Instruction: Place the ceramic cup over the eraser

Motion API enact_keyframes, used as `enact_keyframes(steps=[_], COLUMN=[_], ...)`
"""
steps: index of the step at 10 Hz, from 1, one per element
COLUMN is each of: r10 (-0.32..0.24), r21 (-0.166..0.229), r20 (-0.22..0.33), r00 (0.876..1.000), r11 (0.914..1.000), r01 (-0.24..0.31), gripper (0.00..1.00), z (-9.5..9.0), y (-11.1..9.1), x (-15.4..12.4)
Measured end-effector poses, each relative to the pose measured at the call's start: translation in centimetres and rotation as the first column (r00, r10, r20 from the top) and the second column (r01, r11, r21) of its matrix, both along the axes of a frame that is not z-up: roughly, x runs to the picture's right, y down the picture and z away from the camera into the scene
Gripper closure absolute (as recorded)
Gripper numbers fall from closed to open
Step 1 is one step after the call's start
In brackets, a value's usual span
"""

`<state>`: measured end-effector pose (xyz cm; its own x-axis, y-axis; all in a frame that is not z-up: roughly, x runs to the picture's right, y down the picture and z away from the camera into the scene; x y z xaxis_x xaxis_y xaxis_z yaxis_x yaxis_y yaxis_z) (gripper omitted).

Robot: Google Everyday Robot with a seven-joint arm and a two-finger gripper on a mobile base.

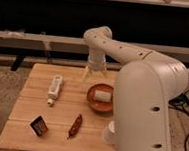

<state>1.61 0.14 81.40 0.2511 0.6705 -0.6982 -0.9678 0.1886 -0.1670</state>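
**Desk:** Where do you stand?

**Me:** My pincer [95, 75] hangs just behind the bowl [98, 108], fingers apart, nothing between them. The cup [108, 134] sits in front of the bowl, a little way in from the counter [30, 101] edge, and my own arm [145, 110] hides part of it. The eraser [39, 125] lies in front of the bowl and well off to its left.

**Desk:** What worries you?

**Me:** Mostly the cup. With the arm hiding part of it I judge the grasp poorly. To reach it I also have to pass over the bowl and the white block [102, 96] inside it, so a low path would clip the rim. A dark pepper-shaped thing [74, 126] lies between the cup and the eraser, where a low carry could sweep it. If I lower the cup off-centre, its rim lands on the eraser and it tips.

**Desk:** Any labels?

**Me:** None I can read. The long white thing [54, 87] left of the bowl shows no legible writing, nor does the eraser.
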Motion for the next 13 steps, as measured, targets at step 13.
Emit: enact_keyframes(steps=[13], r10=[-0.003], r21=[0.007], r20=[0.014], r00=[1.000], r11=[1.0000], r01=[0.003], gripper=[0.20], z=[-0.53], y=[0.42], x=[0.19])
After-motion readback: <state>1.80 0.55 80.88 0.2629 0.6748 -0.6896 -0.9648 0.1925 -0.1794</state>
